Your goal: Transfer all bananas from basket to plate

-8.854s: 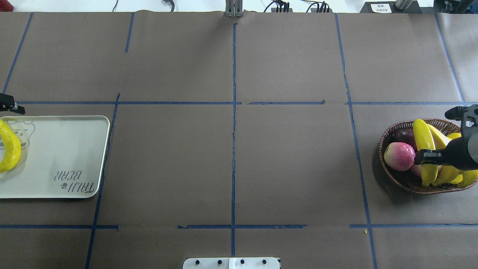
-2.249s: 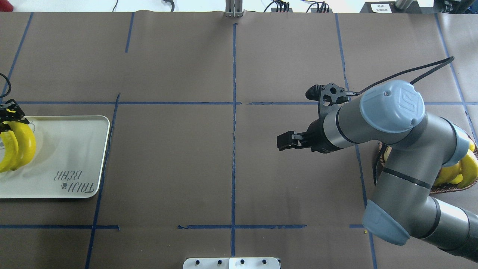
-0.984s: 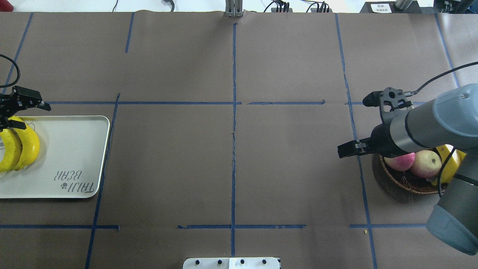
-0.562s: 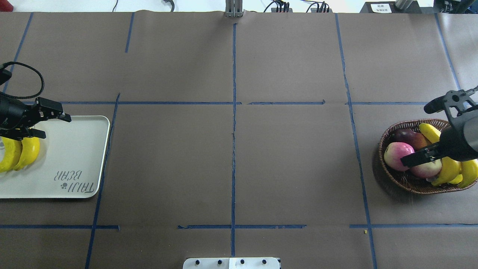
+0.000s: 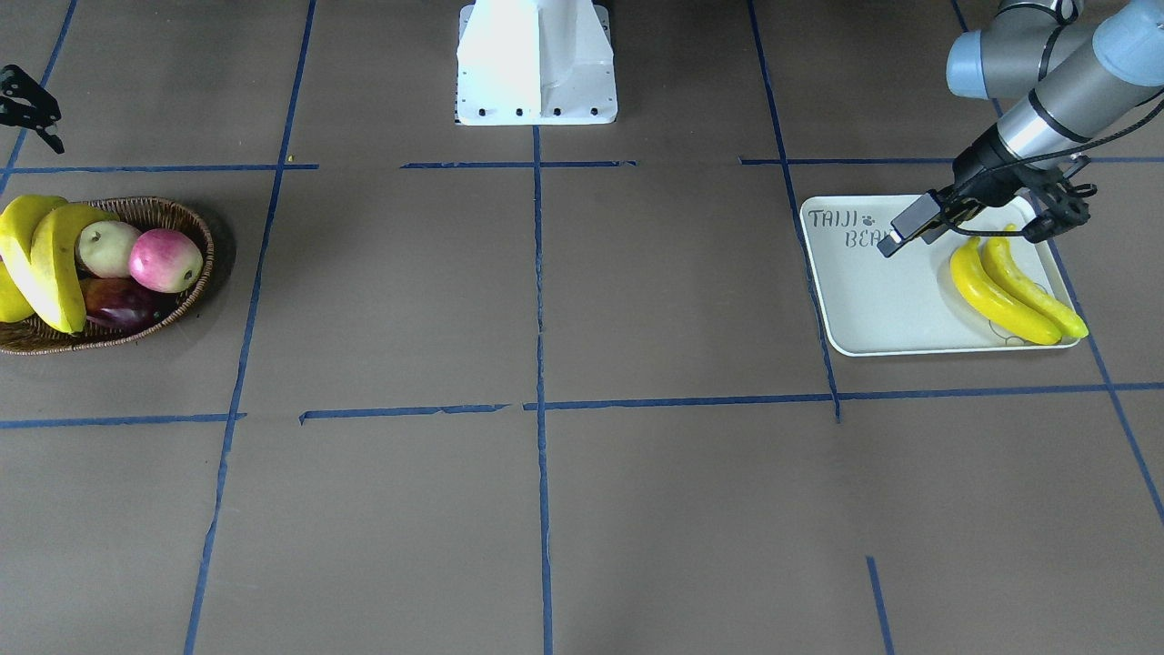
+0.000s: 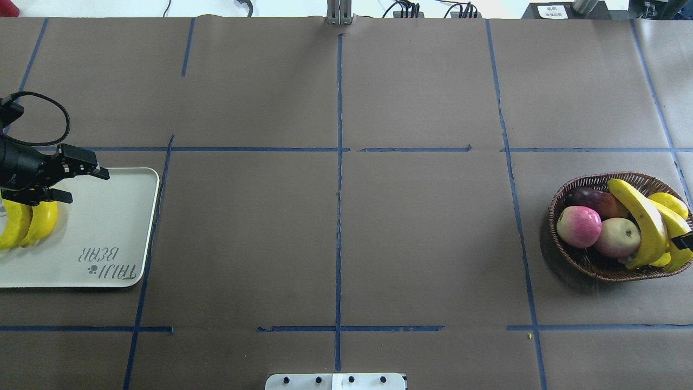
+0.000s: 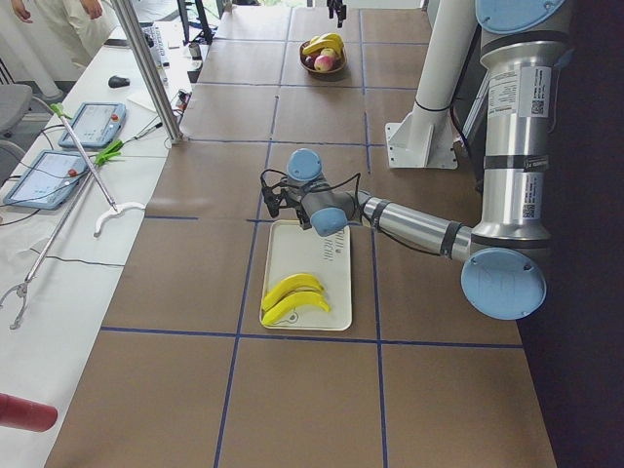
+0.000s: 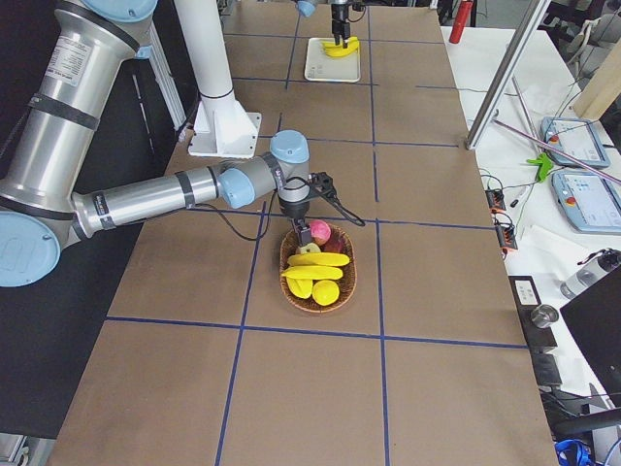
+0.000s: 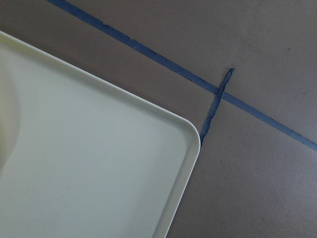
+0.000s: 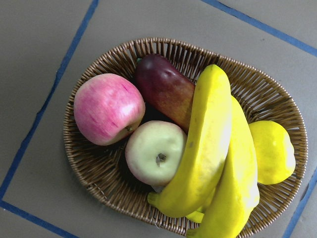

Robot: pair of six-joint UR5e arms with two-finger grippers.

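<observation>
Two bananas (image 6: 24,223) (image 5: 1005,293) lie side by side at the outer end of the plate (image 6: 108,216) (image 5: 873,305). My left gripper (image 6: 86,187) hovers open and empty over the plate, just beside their far tips. Two more bananas (image 6: 647,225) (image 10: 210,144) lie across the basket (image 6: 563,254) (image 10: 81,166) at the table's other end. The right gripper barely shows, as a dark bit (image 6: 685,241) at the frame edge above the basket. I cannot tell whether it is open or shut.
The basket also holds a red apple (image 6: 578,226), a pale apple (image 6: 617,237), a dark purple fruit (image 6: 593,197) and a plump yellow fruit (image 10: 272,151). Blue tape lines cross the brown table. The robot's white base (image 5: 536,64) stands at mid-table edge.
The left gripper set a second banana on the plate, opened and moved away over the plate. The right arm swung back from mid-table to above the basket, now almost out of the overhead view.
</observation>
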